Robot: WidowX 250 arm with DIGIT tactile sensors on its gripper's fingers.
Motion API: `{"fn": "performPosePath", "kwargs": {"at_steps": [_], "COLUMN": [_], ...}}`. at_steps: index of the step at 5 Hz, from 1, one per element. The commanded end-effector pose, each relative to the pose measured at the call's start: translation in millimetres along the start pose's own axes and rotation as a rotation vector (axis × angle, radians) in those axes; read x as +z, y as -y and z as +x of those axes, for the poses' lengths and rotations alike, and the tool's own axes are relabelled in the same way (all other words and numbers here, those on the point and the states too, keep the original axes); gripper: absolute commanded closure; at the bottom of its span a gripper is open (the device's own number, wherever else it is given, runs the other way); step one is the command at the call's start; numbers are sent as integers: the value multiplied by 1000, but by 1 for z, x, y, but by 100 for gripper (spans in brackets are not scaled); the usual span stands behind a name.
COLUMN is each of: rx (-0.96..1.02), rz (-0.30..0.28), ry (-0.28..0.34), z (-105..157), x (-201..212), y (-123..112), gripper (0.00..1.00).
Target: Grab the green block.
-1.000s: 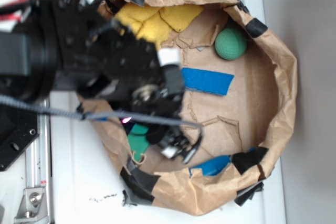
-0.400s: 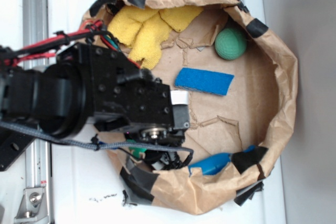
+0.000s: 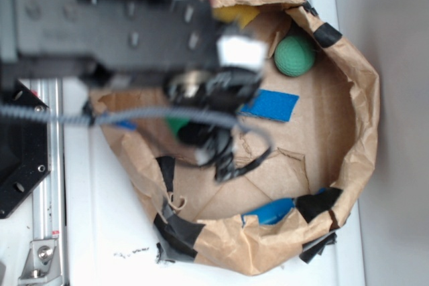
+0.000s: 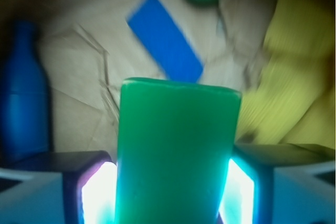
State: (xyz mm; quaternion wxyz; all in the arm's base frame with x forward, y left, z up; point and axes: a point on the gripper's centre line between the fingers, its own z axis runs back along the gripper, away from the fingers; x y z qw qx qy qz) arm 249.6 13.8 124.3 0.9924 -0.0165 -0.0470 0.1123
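Filling the lower centre of the wrist view, the green block (image 4: 176,156) stands between the two lit fingers (image 4: 100,192) of the gripper (image 4: 168,195), which is clamped on its sides. Its top edge reaches up in front of the flat blue rectangular piece (image 4: 165,38). In the exterior view only a small green patch (image 3: 176,124) shows under the blurred gripper (image 3: 214,145), left of centre in the frame.

Change noted: a second ago the green block lay lower in the frame on the cardboard floor near the lower wall of the paper-walled bin (image 3: 362,98), partly under the arm. The arm has since swung toward the upper part of the frame, now covering most of the yellow cloth (image 3: 234,13), and the green patch has travelled with it. Judgement: the grab appears accomplished and the block seems lifted clear of the floor; motion blur prevents confirming the clearance.

Surroundings undisturbed: green textured ball (image 3: 295,55) at upper right, blue bottle (image 4: 23,87) at the wrist view's left edge.
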Motion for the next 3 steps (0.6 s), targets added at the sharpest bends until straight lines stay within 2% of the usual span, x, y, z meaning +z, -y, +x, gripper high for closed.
{"fn": "performPosePath", "kwargs": {"at_steps": [1,2,3], "rx": [-226,-229,-210], "rz": [-8,-28,-6], "ry": [51,33,29], "z": [30,20,14], "x": [46,47,46], "y": [-7,-3,-1], "gripper": [100,100,100]}}
